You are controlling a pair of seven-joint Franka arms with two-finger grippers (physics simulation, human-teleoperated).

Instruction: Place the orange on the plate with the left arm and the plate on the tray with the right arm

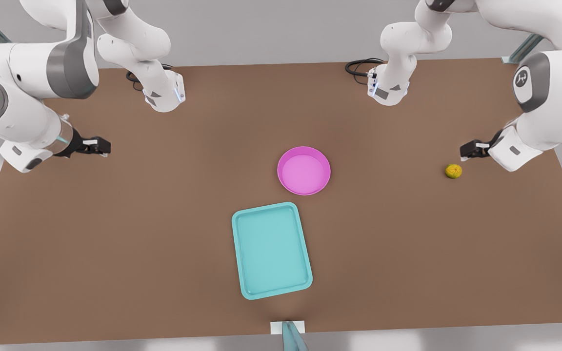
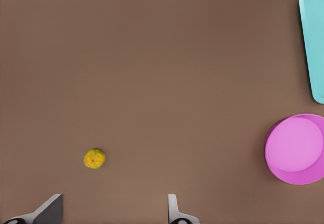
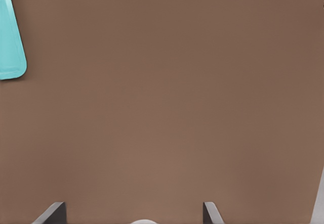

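Observation:
The small yellow-green orange (image 1: pixel 453 171) lies on the brown table at the front view's right. My left gripper (image 1: pixel 464 155) hovers just beside and above it, fingers open and empty; in the left wrist view the orange (image 2: pixel 94 159) sits a little ahead of the left gripper (image 2: pixel 112 210). The pink plate (image 1: pixel 304 170) rests empty at mid-table, and the teal tray (image 1: pixel 271 249) lies just in front of it, apart from it. My right gripper (image 1: pixel 105 147) waits open over bare table at the front view's left. The right wrist view shows its gripper (image 3: pixel 132 213) and a tray corner (image 3: pixel 10 47).
The two arm bases (image 1: pixel 164 95) (image 1: pixel 388 87) stand at the table's back edge with black cables (image 1: pixel 359 66) beside them. A small white and teal fixture (image 1: pixel 288 331) sits at the front edge. Wide brown table surface (image 1: pixel 139 219) stretches between the grippers and the plate.

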